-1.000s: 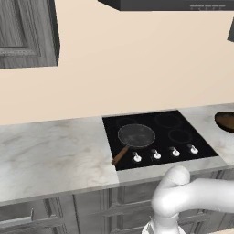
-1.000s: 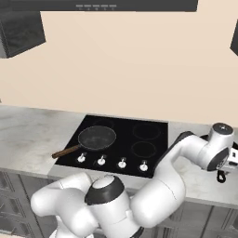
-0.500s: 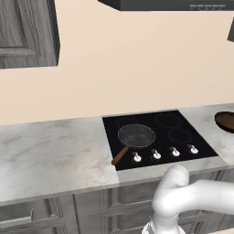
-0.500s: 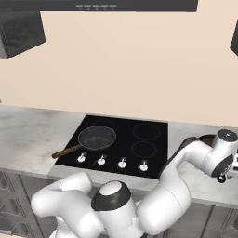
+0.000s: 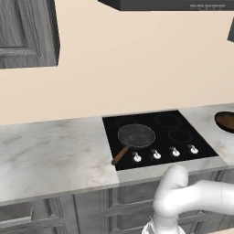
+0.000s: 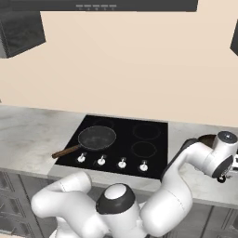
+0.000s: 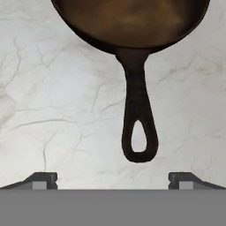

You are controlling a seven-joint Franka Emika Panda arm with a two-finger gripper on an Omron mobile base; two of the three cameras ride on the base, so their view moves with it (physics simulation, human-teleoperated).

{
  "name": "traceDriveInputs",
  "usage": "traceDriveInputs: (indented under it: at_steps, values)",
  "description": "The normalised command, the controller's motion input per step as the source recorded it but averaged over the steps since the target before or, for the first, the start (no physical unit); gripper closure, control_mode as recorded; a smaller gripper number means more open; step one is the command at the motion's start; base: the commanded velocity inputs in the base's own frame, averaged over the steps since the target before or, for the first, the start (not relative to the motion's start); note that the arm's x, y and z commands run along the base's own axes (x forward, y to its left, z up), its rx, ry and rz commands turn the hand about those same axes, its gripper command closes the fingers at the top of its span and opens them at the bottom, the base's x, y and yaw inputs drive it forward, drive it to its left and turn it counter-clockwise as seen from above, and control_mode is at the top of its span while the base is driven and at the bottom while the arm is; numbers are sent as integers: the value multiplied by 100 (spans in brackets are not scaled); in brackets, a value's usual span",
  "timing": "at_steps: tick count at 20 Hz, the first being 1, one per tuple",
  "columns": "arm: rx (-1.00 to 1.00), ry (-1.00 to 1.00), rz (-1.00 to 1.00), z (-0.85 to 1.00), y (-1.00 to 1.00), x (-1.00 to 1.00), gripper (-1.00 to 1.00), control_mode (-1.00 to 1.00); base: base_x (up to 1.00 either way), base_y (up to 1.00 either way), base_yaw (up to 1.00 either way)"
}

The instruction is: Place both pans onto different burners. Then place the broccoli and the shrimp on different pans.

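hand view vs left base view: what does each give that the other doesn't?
Hand view alone: the brown pan's short dark handle with its hanging loop, lying on the marble counter straight ahead of the open gripper, fingertips apart and touching nothing.

Left base view alone: the black cooktop with its white knobs, and the dark grey pan sitting on the front-left burner, wooden handle toward the counter.

Both: the brown pan, off the cooktop on the counter.

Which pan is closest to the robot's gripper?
The brown pan with the short dark handle, lying on the marble counter right ahead of the gripper. The grey pan sits away on the cooktop.
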Motion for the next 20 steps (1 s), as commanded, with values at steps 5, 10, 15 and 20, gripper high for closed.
traceDriveInputs:
  at_steps: [5, 10, 15, 20]
  values:
    - [1, 0, 2, -8, -5, 17, -100, -100, 0, 0, 0]
    - [3, 0, 0, -2, -16, 15, -100, -100, 0, 0, 0]
    - [1, 0, 1, -7, -13, 15, -100, -100, 0, 0, 0]
    - [1, 0, 3, -16, -13, 8, -100, -100, 0, 0, 0]
